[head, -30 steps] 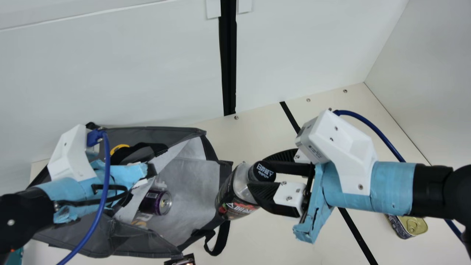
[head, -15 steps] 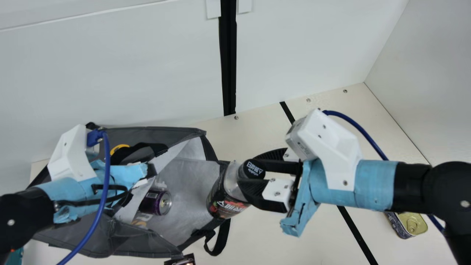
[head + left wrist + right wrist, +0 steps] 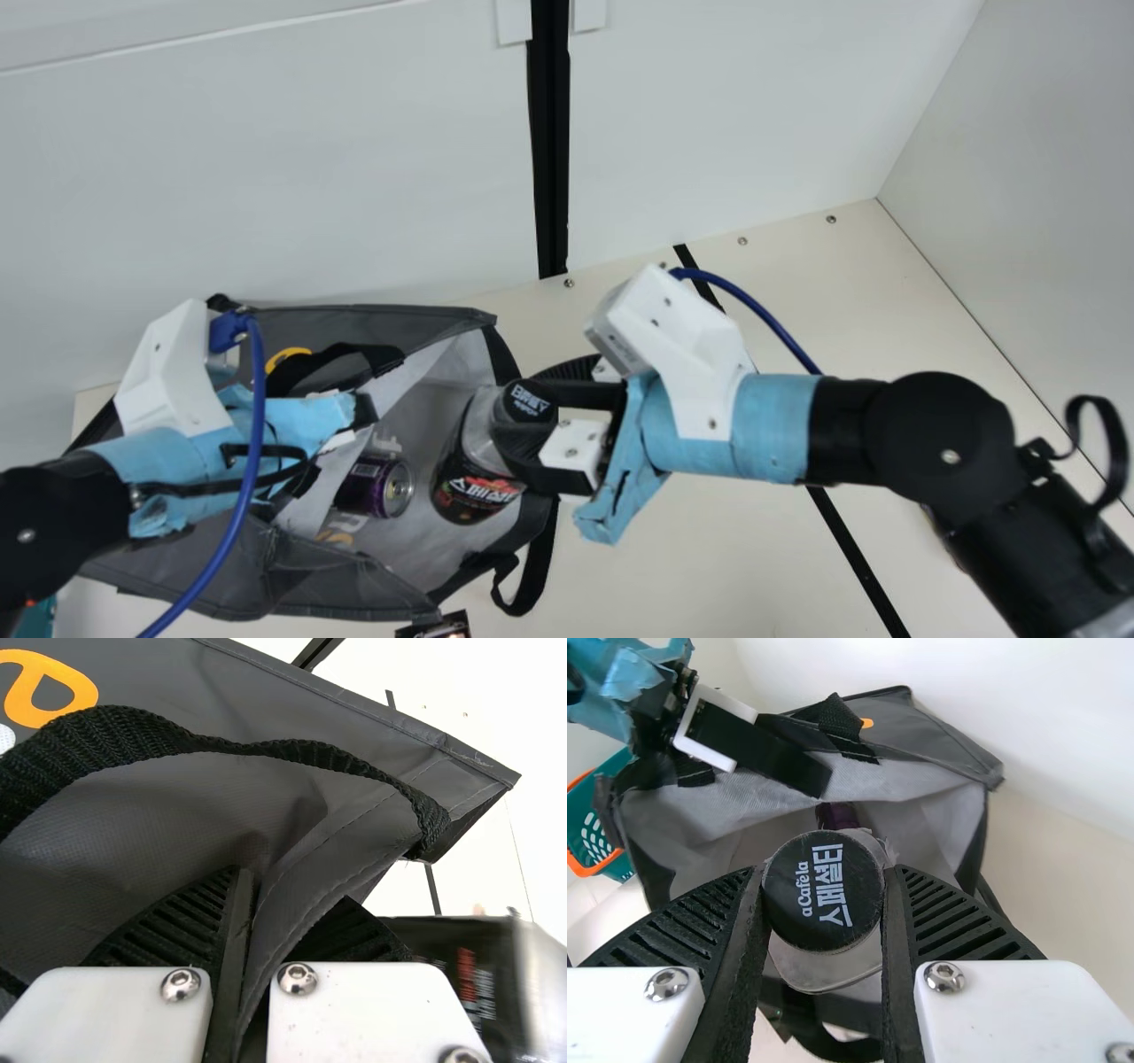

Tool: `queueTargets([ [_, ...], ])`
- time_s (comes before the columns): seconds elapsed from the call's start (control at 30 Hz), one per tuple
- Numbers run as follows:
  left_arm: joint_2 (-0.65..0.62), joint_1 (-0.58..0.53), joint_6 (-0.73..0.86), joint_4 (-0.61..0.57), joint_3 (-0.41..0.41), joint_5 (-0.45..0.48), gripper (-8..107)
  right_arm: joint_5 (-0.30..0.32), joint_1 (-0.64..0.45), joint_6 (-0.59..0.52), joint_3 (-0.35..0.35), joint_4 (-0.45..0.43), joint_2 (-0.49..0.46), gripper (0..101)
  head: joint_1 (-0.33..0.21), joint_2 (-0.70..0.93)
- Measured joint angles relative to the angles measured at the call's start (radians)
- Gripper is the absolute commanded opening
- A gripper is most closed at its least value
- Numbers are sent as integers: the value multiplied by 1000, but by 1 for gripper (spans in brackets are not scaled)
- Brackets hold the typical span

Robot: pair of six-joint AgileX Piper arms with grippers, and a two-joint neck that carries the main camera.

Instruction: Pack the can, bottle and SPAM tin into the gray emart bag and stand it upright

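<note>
Gray emart bag [image 3: 337, 589] is lying on its side on the table, its mouth opening toward the right arm and its pale lining showing. A teal basket [image 3: 601, 828] with an orange rim is sitting beyond it in the right wrist view. The left gripper [image 3: 365, 410] is pinching a fold of the bag's cloth between its fingers at the rim. The right gripper [image 3: 524, 406] is holding the bottle around its capped end, a finger pressing on either side. That bottle [image 3: 474, 483] is tilting at the bag's mouth, its dark label showing against the lining. The purple can [image 3: 376, 486] is lying inside the bag, near the bottle and apart from it.
</note>
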Motion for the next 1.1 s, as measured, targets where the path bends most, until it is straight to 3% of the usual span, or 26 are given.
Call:
queueTargets([
  [0.53, 0, 0, 0, 0, 0, 0, -8, -79, 56, -181, -26, 155, 203, 0, 0, 2],
  [1.1, 0, 0, 0, 0, 0, 0, -8, -91, 96, -355, -69, 302, 391, 0, 0, 0],
])
